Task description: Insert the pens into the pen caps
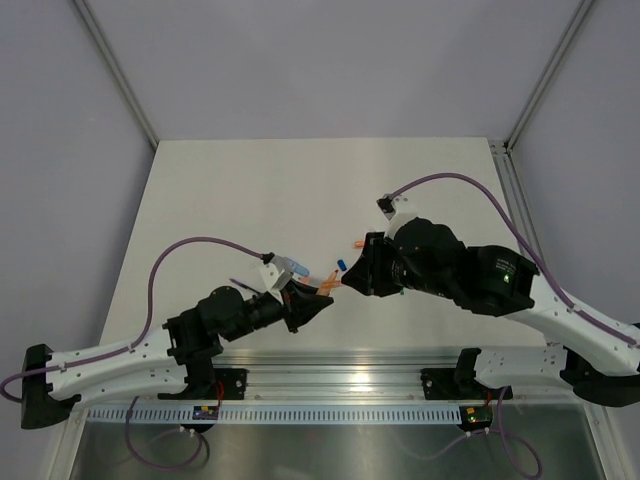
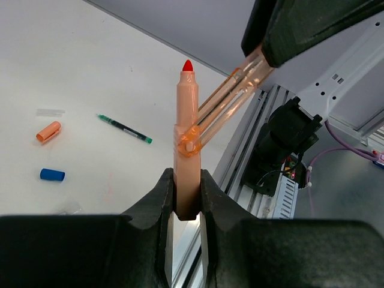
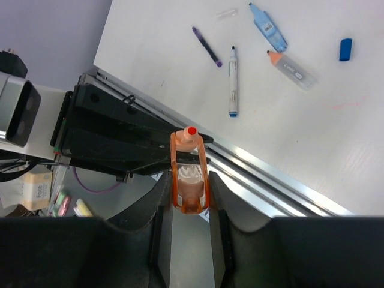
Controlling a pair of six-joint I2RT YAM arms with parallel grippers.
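Observation:
My left gripper (image 2: 187,180) is shut on the butt of an orange pen (image 2: 187,120), which it holds upright with its red tip bare. My right gripper (image 3: 191,186) is shut on a clear orange pen cap (image 3: 191,177). The cap (image 2: 231,99) slants down from the right gripper's fingers (image 2: 300,30), and its open end touches the side of the pen's barrel below the tip. The two grippers meet above the table's near edge (image 1: 330,288). Other pens lie on the table: a white one with a blue end (image 3: 233,81), a thin purple one (image 3: 207,46) and a green-tipped one (image 2: 125,128).
Loose caps lie on the table: an orange one (image 2: 48,131), a blue one (image 2: 52,174) and a clear one (image 2: 50,112). A light blue piece (image 3: 268,27) and a clear barrel with an orange end (image 3: 292,69) lie near them. The aluminium rail (image 1: 330,380) runs below the grippers.

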